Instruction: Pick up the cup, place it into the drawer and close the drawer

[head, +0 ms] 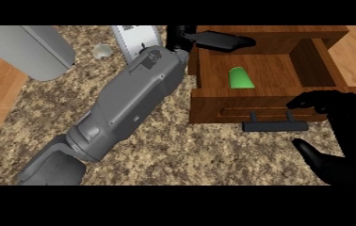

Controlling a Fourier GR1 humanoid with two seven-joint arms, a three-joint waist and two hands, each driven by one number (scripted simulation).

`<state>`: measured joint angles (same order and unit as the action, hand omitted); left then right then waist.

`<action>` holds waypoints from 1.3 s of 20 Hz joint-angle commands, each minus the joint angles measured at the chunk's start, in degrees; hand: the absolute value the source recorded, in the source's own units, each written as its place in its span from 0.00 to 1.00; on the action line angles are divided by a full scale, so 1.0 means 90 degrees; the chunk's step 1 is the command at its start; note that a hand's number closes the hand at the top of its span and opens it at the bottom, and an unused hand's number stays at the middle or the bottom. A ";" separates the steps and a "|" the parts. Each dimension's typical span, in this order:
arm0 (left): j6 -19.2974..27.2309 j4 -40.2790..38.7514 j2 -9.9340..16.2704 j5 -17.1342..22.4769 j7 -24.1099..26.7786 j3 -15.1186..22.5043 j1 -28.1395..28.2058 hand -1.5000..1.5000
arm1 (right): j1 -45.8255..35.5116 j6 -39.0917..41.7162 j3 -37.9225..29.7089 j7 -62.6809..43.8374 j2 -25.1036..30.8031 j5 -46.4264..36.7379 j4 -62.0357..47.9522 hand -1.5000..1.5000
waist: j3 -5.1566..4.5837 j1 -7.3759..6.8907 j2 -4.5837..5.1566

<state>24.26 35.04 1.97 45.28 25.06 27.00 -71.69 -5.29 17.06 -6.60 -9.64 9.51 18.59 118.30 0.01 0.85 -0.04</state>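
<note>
Speckled stone worktop (173, 149) carries an open wooden drawer (261, 109); a green plastic cup (240, 78) lies inside. At twelve o'clock, left hand (219, 40) open; at four o'clock, right hand (327, 126) relaxed beside the black handle (274, 125).

A speckled brown and beige stone-patterned countertop (173, 149) fills most of the view. At the upper left, a large light grey rounded object (42, 51) lies over its edge, beside a strip of orange-brown wooden surface (10, 88) along the left side. Just right of the grey object sits a small pale translucent round thing (102, 51), too faint to identify. Near it, at the top, a white flat panel with grey markings (133, 39) stands slightly tilted.
</note>
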 commanded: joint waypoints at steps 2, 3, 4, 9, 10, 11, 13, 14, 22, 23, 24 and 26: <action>-0.0120 0.0952 0.0563 0.0083 -0.0077 -0.0173 0.0806 0.00 | 0.0236 0.0462 0.0020 0.0044 0.0542 -0.0508 0.0289 1.00 | -0.0007 -0.0246 -0.0070; 0.0087 0.1075 0.0570 0.0094 -0.0118 -0.0229 0.0950 0.00 | 0.0208 0.0570 0.0026 0.0051 0.0648 -0.0577 0.0225 1.00 | -0.0005 -0.0248 -0.0063; -0.0159 0.1235 0.0838 0.0153 -0.0118 -0.0353 0.1176 0.00 | 0.0342 0.0407 0.0158 -0.0123 0.0541 -0.0743 0.0403 1.00 | -0.0007 -0.0212 -0.0051; 0.0132 0.2622 0.1563 0.0109 -0.0578 -0.0239 0.2374 0.00 | 0.0207 0.0614 0.0100 -0.0171 0.0880 -0.1112 0.0221 1.00 | -0.0007 -0.0375 -0.0076; -0.0163 0.2973 0.1822 0.0219 -0.0634 -0.0293 0.2753 0.00 | 0.0594 0.0788 0.0116 0.0164 0.0863 -0.1240 0.0336 1.00 | -0.0004 -0.0340 -0.0078; 0.0073 0.3179 0.1758 0.0111 -0.0637 -0.0270 0.2813 0.00 | 0.0470 0.0484 0.0564 -0.0455 0.0713 -0.1572 0.0691 1.00 | -0.0007 -0.0281 -0.0064; -0.0064 0.3864 0.2231 0.0236 -0.0878 -0.0385 0.3410 0.00 | 0.0470 0.0613 0.0410 0.0283 0.0668 -0.1841 -0.0066 1.00 | 0.0000 -0.0328 -0.0050; 0.0068 0.4043 0.2150 0.0101 -0.0864 -0.0428 0.3491 0.00 | 0.0167 0.0552 0.0479 0.0107 0.0658 -0.1908 -0.0247 1.00 | 0.0000 -0.0240 -0.0025; -0.0704 0.5275 0.3060 0.0322 -0.0770 -0.0835 0.5053 0.00 | 0.0208 0.0736 0.0793 0.1411 0.1259 -0.3613 -0.1039 1.00 | 0.0006 -0.0318 -0.0011; -0.0952 0.5075 0.3122 0.0473 -0.0773 -0.0915 0.5202 0.00 | 0.0161 0.0497 0.1379 0.1228 0.1197 -0.4382 -0.0726 1.00 | -0.0003 -0.0370 -0.0006; -0.0761 0.5231 0.2941 0.0333 -0.0591 -0.0820 0.5389 0.00 | 0.0097 0.0350 0.1497 0.1297 0.1205 -0.4715 -0.0797 1.00 | -0.0001 -0.0324 -0.0010; -0.1071 0.5428 0.3068 0.0439 -0.0449 -0.0990 0.5754 0.00 | -0.0151 0.0205 0.1665 0.1531 0.1276 -0.5199 -0.1470 1.00 | -0.0002 -0.0352 0.0011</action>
<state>17.27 81.08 28.49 48.66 19.10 19.36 -25.22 -4.06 20.76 4.56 0.86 19.54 -18.68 110.38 0.01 -2.04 -0.14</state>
